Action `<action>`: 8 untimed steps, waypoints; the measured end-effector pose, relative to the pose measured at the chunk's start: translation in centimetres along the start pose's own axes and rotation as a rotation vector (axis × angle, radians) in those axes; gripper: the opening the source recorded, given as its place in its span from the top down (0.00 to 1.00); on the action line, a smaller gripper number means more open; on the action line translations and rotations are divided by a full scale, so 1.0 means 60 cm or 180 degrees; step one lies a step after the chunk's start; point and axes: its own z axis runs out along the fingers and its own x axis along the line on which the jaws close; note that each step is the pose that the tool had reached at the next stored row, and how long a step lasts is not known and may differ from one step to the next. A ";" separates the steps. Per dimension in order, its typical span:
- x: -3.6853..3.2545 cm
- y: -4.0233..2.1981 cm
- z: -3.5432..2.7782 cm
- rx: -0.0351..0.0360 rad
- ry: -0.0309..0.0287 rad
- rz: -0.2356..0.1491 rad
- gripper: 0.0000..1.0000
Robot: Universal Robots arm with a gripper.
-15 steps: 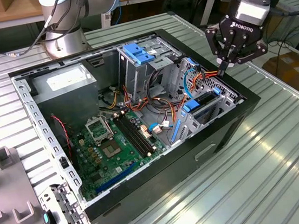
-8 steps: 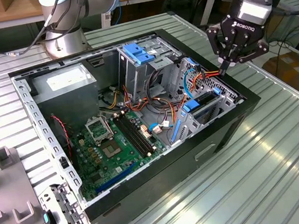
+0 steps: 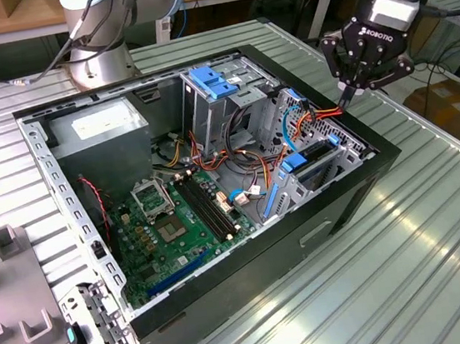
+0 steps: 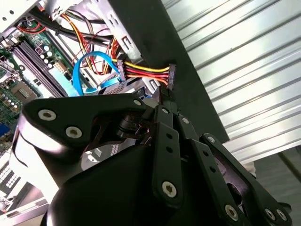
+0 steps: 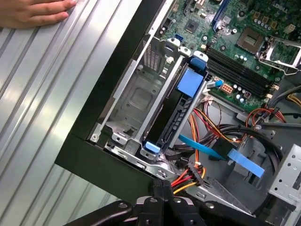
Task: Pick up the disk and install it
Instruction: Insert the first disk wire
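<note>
The disk (image 5: pixel 176 117) stands on edge in the drive cage (image 5: pixel 134 101) at the corner of the open computer case (image 3: pixel 335 209), with blue rails at its ends; in the exterior view the disk (image 3: pixel 312 155) sits among the orange and blue cables. My gripper (image 3: pixel 345 97) hangs over the case's rim on the exterior view's right, fingers shut and pointing down, with a black power connector held at their tips. In the second wrist view the fingertips (image 4: pixel 164 101) hold the black power connector (image 4: pixel 171 75) with red and yellow wires. The gripper (image 5: pixel 162 186) is near those wires in the first wrist view.
A person's hand (image 5: pixel 37 12) rests on the ribbed table beside the case. Inside the case are the motherboard (image 3: pixel 169 221), a grey power supply (image 3: pixel 102 125) and a blue-latched upper bay (image 3: pixel 215 81). The arm's base (image 3: pixel 97 46) stands behind. A metal bracket (image 3: pixel 94 331) lies at the front.
</note>
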 end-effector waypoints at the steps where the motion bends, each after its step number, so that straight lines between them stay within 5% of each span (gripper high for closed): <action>1: 0.000 -0.001 0.000 0.0000 0.0001 -0.0012 0.89; 8: 0.000 -0.002 0.005 0.0000 0.0023 -0.0610 0.89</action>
